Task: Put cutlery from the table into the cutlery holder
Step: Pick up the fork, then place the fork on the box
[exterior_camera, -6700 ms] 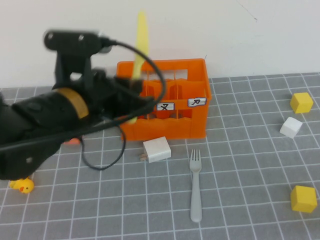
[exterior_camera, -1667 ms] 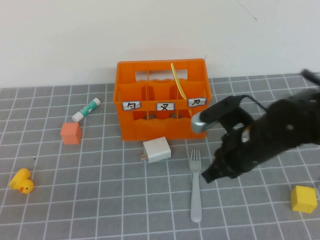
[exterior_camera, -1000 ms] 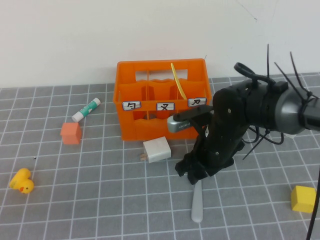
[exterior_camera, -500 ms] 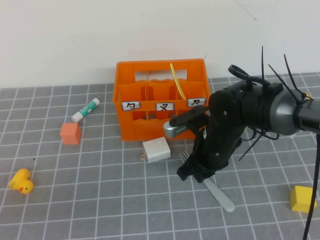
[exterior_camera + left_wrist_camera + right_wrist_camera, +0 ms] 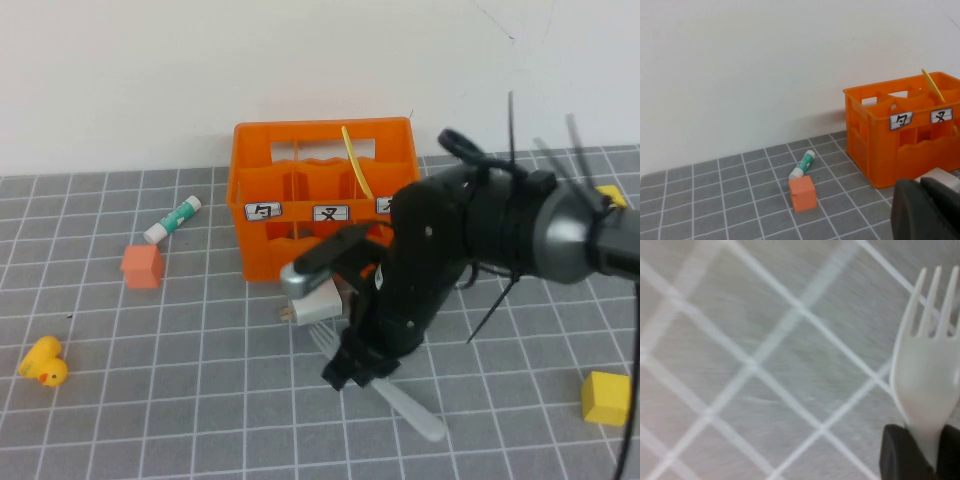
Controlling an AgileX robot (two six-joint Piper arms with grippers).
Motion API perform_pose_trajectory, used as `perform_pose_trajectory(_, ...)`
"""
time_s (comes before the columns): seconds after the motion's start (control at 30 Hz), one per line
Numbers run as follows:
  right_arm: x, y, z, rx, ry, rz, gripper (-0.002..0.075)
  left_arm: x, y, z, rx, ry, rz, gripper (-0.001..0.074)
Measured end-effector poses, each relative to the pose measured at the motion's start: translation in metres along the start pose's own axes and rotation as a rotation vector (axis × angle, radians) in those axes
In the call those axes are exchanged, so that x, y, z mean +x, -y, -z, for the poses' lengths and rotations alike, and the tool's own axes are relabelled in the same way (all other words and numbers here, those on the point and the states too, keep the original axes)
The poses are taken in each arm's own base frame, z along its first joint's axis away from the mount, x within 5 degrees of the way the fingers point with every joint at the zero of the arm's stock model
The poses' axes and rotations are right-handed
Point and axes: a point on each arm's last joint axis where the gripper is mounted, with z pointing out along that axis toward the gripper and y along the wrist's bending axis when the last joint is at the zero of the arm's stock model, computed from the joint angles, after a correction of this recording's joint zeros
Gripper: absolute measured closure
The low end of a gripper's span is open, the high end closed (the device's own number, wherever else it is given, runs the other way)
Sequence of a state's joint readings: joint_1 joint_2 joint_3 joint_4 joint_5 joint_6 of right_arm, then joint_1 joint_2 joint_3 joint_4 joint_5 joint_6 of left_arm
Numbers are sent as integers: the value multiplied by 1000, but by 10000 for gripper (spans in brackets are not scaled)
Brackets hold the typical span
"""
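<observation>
My right gripper (image 5: 352, 372) is shut on the grey fork (image 5: 410, 415) near its neck, low over the tiled table (image 5: 200, 400) in front of the cutlery holder. The right wrist view shows the fork's tines (image 5: 932, 315) pointing away from the gripper (image 5: 922, 455), with a dark finger on either side of the neck. The orange cutlery holder (image 5: 325, 200) stands at the back with the pale yellow knife (image 5: 355, 160) leaning in its right compartment. My left gripper (image 5: 920, 200) is shut and empty, off to the left, facing the holder (image 5: 905, 130) and knife (image 5: 932, 85).
A white block (image 5: 310, 300) lies just in front of the holder, partly under my right arm. To the left are a glue stick (image 5: 172, 220), an orange cube (image 5: 142, 265) and a yellow duck (image 5: 45, 365). A yellow cube (image 5: 608, 395) sits at front right.
My right gripper closed on the fork, and the fork swung from pointing straight at the holder to lying diagonally. The arm has shifted left and nearer. The left gripper has moved away from the holder.
</observation>
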State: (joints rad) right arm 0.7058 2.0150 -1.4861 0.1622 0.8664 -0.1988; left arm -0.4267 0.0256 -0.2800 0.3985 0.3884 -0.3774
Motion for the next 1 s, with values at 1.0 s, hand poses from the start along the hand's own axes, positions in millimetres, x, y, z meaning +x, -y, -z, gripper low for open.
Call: perform_pose_trajectory(1.0, -94, 0, 110, 368, 1031, 361, 608, -1, -1, 0, -9, 6, -8, 735)
